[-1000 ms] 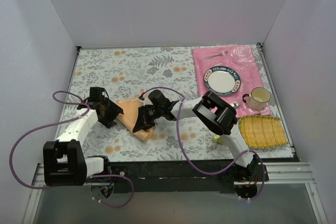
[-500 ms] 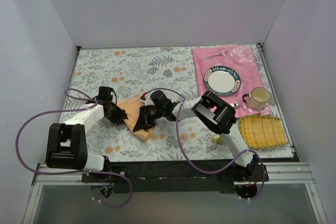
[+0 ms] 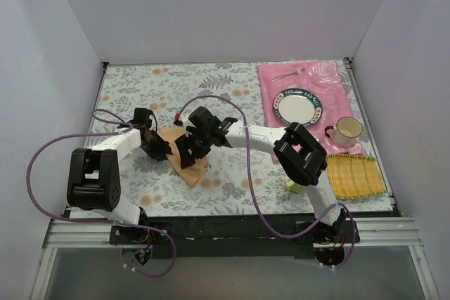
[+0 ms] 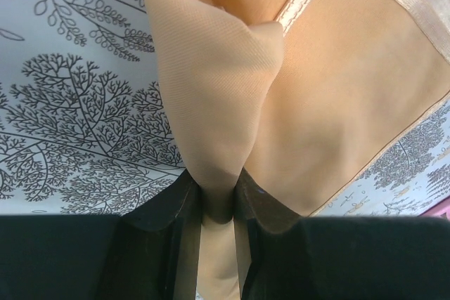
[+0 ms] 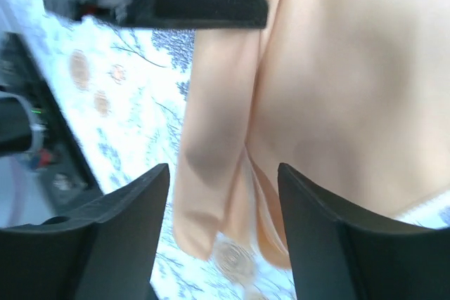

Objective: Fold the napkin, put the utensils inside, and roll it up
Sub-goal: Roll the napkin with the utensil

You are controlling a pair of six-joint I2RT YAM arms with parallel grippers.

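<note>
Napkin (image 3: 191, 171) gathered narrower (edges drawn in).

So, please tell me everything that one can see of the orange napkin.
The napkin is a thin, soft peach-orange cloth, slightly shiny, with a paler hemmed border. It lies bunched and partly folded on the leaf-print table cover, between both arms. The left gripper pinches a raised fold of it; the right gripper hangs open over it.

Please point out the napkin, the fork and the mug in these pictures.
napkin (image 4: 351, 103), left wrist view, on the flat part of the cloth.
fork (image 3: 288, 74), top external view, on the middle of its length.
mug (image 3: 346, 131), top external view, on its middle.
</note>
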